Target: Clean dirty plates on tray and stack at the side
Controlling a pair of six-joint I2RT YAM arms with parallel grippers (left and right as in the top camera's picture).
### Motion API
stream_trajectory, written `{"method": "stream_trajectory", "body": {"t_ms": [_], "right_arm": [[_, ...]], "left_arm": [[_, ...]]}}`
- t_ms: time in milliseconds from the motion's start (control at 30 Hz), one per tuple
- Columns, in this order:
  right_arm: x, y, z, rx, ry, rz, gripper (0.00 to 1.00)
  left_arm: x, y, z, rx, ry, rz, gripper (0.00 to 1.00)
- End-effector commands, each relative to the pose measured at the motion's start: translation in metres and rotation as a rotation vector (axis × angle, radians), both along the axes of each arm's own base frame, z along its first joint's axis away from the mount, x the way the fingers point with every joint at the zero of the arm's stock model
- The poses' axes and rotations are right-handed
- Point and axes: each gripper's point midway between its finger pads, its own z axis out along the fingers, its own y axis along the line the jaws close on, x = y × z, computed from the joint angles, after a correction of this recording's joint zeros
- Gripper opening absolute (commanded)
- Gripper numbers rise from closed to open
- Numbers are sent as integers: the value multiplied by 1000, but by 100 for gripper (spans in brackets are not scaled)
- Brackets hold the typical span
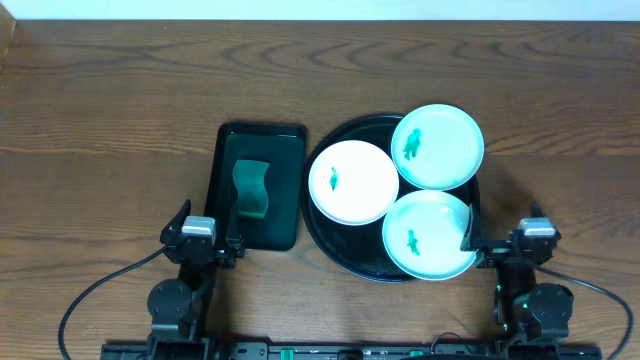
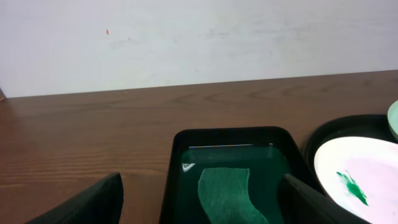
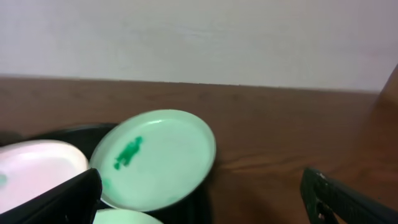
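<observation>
Right fingers (image 3: 62, 202) apart near smeared plates (image 3: 161, 162)

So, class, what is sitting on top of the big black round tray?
A white plate, a far mint plate and a near mint plate, each with a green smear. The tray floor beneath them is covered, so anything under the plates cannot be seen.

A dark brown wood-grain table (image 1: 100, 100) carries a large round glossy black tray (image 1: 345, 250) and, just beside its left edge, a smaller dark green rectangular tray (image 1: 287, 190).
</observation>
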Motion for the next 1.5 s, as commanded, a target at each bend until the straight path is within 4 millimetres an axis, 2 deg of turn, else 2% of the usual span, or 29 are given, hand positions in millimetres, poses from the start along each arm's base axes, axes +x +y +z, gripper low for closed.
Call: {"method": "stream_trajectory", "body": {"t_ms": [0,200,300,367,533,667,833,900,1067,1233,1367,1467], "right_arm": [[0,-1,-2,231,12,-20,99],[1,2,-9,239,44,-6,99],[2,2,-15,195,75,-4,99],[3,7,-13,146,82,26,99],[1,11,10,125,119,53,99],[1,12,38,126,179,51,99],[11,30,77,149,276,153,99],[20,43,97,174,378,216,99],[30,50,121,214,630,235,99],[39,50,129,241,839,216,99],[55,55,127,262,882,238,99],[56,62,120,286,918,270,99]], "left_arm": [[-2,-7,-14,12,47,-41,79],[-2,-7,-14,12,47,-41,79],[-2,-7,-14,12,47,-41,79],[-2,-7,-14,12,47,-41,79],[-2,-7,-14,12,47,-41,79],[-2,-7,-14,12,47,-41,79],[-2,-7,-14,12,47,-41,79],[-2,-7,-14,12,47,-41,79],[-2,-7,-14,12,47,-41,79],[-2,-7,-14,11,47,-41,79],[-2,-7,-14,12,47,-41,79],[-2,-7,-14,12,47,-41,79]]}}
